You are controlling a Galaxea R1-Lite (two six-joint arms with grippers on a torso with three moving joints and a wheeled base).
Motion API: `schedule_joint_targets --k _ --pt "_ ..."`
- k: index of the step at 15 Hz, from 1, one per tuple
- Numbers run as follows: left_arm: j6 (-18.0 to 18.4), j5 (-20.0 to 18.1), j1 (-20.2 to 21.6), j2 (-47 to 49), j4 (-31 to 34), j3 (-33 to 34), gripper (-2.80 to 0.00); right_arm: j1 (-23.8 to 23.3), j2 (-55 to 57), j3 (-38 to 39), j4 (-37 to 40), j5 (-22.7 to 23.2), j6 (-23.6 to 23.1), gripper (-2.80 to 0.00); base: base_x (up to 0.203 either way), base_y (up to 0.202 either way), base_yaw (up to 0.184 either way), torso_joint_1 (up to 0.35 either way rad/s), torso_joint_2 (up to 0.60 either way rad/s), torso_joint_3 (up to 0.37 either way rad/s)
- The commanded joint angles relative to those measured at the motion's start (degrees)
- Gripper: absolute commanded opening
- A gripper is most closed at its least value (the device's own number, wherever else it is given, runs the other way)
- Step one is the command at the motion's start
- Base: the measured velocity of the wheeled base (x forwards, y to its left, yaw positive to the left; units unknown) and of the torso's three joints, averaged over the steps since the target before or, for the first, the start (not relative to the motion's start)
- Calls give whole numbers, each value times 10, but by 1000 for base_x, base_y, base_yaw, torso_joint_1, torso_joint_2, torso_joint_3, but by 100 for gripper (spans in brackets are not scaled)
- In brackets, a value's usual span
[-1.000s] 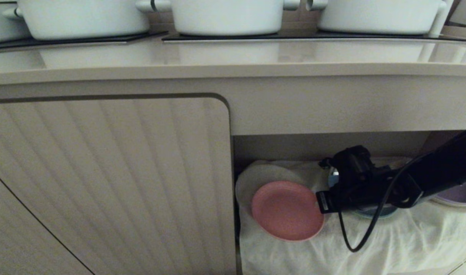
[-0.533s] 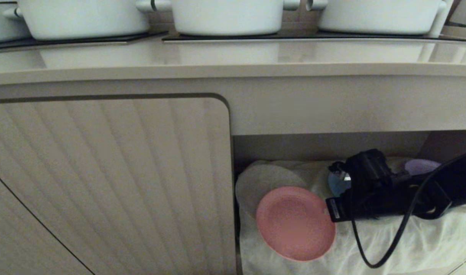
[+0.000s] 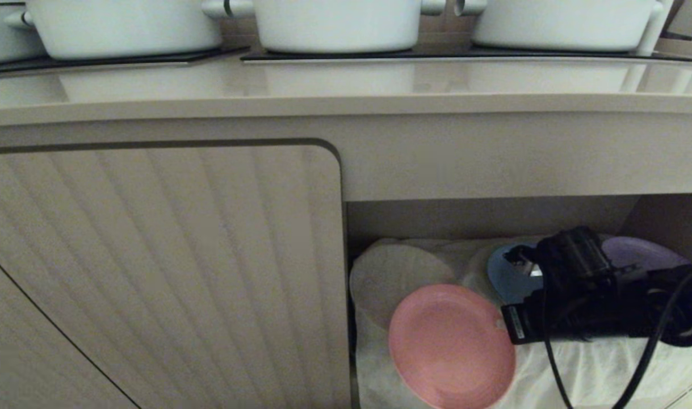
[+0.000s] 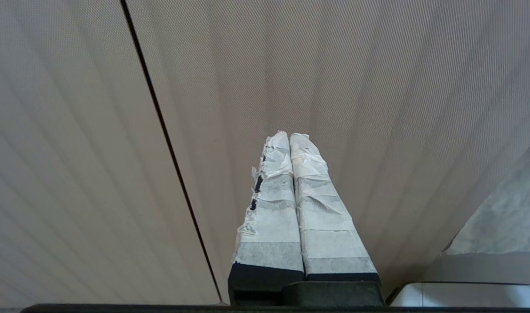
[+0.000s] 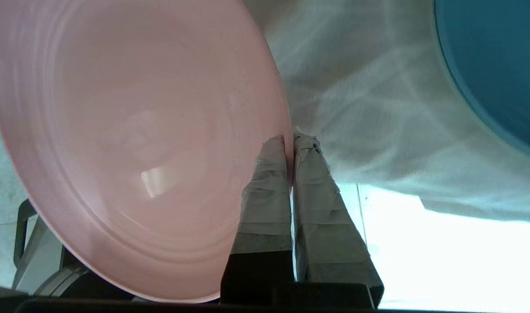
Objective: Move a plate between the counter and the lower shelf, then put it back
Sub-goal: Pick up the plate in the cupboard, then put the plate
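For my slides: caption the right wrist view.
Right gripper shut on the pink plate's rim, above white cloth.

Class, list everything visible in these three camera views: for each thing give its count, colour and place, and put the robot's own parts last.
pots: four, white, on the counter's black cooktop panels.
counter: one, beige, across the top.
cabinet doors: two, beige, ribbed, left of the shelf opening.
lower shelf: one, beige recess under the counter.
cloth: one, white, draped over the shelf.
pink plate: one, at the shelf's front, gripped by its rim.
blue plate: one, behind the pink one.
purple plate: one, back right.
pale round plate: one, whitish, back left.
right gripper: shut on the pink plate's edge.
left gripper: shut, facing a cabinet door.
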Motion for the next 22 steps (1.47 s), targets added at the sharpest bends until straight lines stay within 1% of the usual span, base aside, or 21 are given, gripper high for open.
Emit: schedule_joint_targets --k 1,6,11,15,22 --pt "0 0 0 0 0 0 -280 0 -21 14 -1 0 1 -280 0 0 0 0 0 0" --pt "0 0 0 0 0 0 -280 -2 -65 56 2 1 1 -280 0 0 0 0 0 0" --pt "0 0 0 0 0 0 -280 -10 -131 115 14 0 2 -280 0 0 0 0 0 0" --pt "0 0 0 0 0 0 -280 -19 -193 147 60 -7 3 -280 0 0 0 0 0 0" --pt "0 0 0 0 0 0 -280 -41 -306 170 189 -7 7 -280 0 0 0 0 0 0"
